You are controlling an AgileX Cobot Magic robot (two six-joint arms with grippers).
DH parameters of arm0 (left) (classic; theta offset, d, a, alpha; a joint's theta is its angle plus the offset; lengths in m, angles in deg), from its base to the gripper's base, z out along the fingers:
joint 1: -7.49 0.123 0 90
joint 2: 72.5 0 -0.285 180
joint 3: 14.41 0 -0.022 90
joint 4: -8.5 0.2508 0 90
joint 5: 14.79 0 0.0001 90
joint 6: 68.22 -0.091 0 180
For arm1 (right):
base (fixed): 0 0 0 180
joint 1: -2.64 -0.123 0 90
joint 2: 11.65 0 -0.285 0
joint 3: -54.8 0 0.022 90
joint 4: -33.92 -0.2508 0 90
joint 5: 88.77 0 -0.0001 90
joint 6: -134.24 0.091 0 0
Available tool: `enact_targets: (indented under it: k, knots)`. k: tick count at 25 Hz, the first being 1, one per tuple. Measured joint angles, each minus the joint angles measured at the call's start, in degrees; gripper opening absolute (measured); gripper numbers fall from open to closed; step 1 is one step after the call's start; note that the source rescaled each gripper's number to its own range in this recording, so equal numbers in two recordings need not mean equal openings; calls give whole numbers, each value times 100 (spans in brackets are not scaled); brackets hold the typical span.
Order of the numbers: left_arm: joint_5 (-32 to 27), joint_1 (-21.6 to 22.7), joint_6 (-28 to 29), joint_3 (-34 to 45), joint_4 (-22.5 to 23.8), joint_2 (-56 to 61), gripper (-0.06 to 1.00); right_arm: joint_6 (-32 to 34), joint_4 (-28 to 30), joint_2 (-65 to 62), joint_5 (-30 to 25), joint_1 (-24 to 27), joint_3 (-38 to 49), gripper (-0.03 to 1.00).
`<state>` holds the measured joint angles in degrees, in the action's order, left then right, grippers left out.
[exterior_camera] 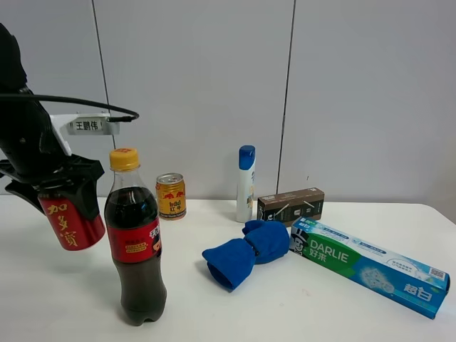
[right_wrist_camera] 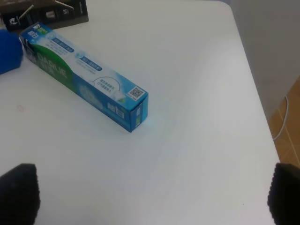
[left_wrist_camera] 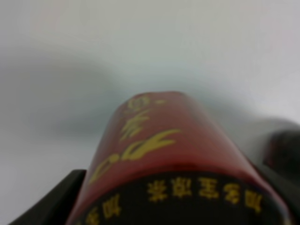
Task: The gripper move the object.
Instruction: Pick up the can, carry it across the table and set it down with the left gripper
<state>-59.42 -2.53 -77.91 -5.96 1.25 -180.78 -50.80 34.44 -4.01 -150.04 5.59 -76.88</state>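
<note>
The object, a red can (exterior_camera: 71, 224) with yellow characters, hangs tilted above the table's left side, clear of the surface. My left gripper (exterior_camera: 60, 196), black with a white name tag above it, is shut on the can's upper part. The left wrist view is filled by the can (left_wrist_camera: 164, 159), with a black finger (left_wrist_camera: 51, 201) on one side and a blurred one on the other. In the right wrist view my right gripper (right_wrist_camera: 152, 194) stands open over bare table with nothing between its fingertips; it does not show in the high view.
A cola bottle (exterior_camera: 135, 242) stands just right of the held can. Behind are a gold can (exterior_camera: 171, 196), a white bottle with a blue cap (exterior_camera: 246, 184) and a dark box (exterior_camera: 291, 205). A blue cloth (exterior_camera: 246, 253) and a toothpaste box (exterior_camera: 370, 274) lie right.
</note>
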Motion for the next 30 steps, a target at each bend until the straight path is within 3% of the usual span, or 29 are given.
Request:
enact_targets:
  k: [7, 13, 21, 30]
  knots:
    - [-532, 0, -17, 0, 725, 906, 1, 0, 0, 0, 0, 0, 0, 100]
    - [-922, 0, -23, 0, 784, 1679, 1, 0, 0, 0, 0, 0, 0, 100]
    - [-1337, 0, -644, 0, 353, 2683, 1, 0, 0, 0, 0, 0, 0, 100]
    - [-2181, 0, -819, -419, -316, 3123, 1, 0, 0, 0, 0, 0, 0, 100]
